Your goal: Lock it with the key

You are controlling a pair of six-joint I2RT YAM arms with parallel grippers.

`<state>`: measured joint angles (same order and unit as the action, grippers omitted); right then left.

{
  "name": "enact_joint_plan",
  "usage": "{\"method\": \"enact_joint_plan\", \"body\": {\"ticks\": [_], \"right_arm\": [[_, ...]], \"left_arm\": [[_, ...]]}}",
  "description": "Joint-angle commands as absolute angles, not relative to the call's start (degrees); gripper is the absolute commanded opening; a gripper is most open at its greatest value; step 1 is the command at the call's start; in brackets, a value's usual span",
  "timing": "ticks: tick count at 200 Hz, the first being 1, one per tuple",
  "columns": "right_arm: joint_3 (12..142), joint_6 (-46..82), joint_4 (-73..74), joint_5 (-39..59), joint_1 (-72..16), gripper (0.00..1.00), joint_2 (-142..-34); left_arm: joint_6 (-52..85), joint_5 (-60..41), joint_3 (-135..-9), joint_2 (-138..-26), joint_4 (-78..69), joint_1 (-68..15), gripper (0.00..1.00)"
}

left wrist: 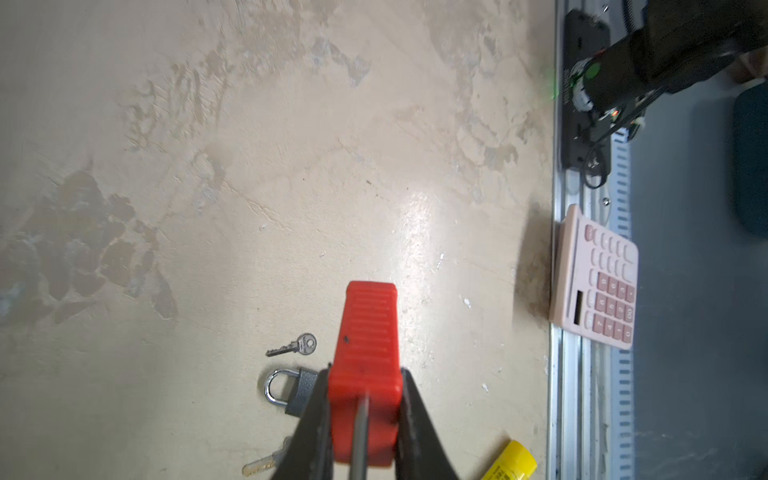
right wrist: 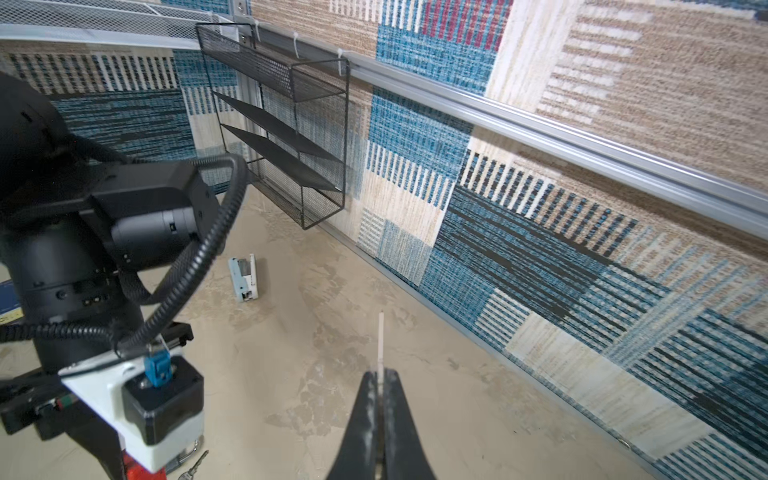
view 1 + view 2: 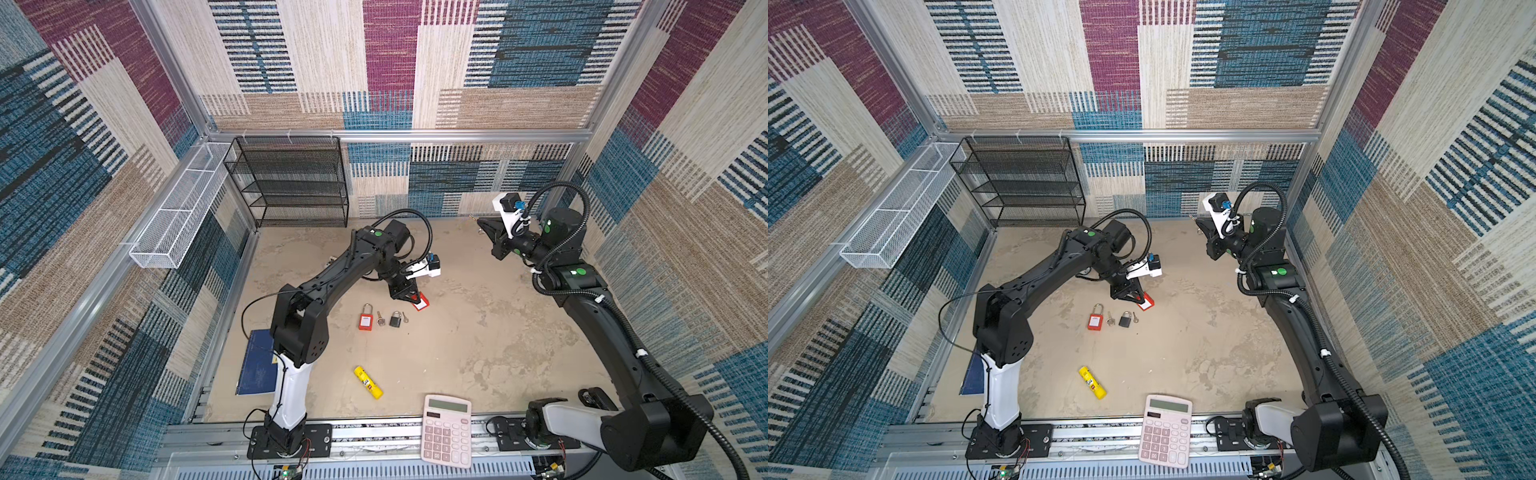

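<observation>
Above the middle of the tabletop [image 3: 478,332], the left jaws were clenched on a red padlock [image 1: 368,332]. They gripped it from both sides at the shackle end, and its ribbed body stuck out past the fingertips. Far back on the right, close to the rear wall, the right jaws were pinched tight on the key [image 2: 380,340]. It appeared as a thin pale sliver, edge-on in the right wrist view, and sat well apart from the held padlock. On the tabletop near the left jaws lay a row of four things: a second red padlock [image 3: 365,318], a larger loose key [image 3: 380,319], a black padlock [image 3: 395,319] and a small silver key [image 3: 405,318]. Nearer the front were a yellow glue stick [image 3: 368,382] and a pink calculator [image 3: 446,430].
</observation>
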<state>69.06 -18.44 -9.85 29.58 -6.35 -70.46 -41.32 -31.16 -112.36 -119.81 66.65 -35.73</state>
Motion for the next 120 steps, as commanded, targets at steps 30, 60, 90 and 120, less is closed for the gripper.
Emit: {"method": "enact_joint_plan", "body": {"ticks": [30, 60, 90, 120], "right_arm": [[71.08, -23.00, -13.12, 22.06, -5.53, 0.00, -70.06], [71.46, -23.03, -13.37, 22.41, -5.36, 0.00, -69.86], [70.28, -23.72, -13.36, 21.94, -5.27, 0.00, -69.15], [69.70, -23.73, -13.01, 22.39, -5.18, 0.00, -68.82]], "left_arm": [[-44.10, -21.58, -124.80, -130.09, 76.93, -39.78, 0.00], [-44.85, -17.93, -130.05, -135.38, 80.75, -41.56, 0.00], [-44.38, -13.13, -130.82, -138.24, 82.52, -42.63, 0.00], [-44.97, -13.40, -129.48, -138.85, 82.52, -43.15, 0.00]]}}
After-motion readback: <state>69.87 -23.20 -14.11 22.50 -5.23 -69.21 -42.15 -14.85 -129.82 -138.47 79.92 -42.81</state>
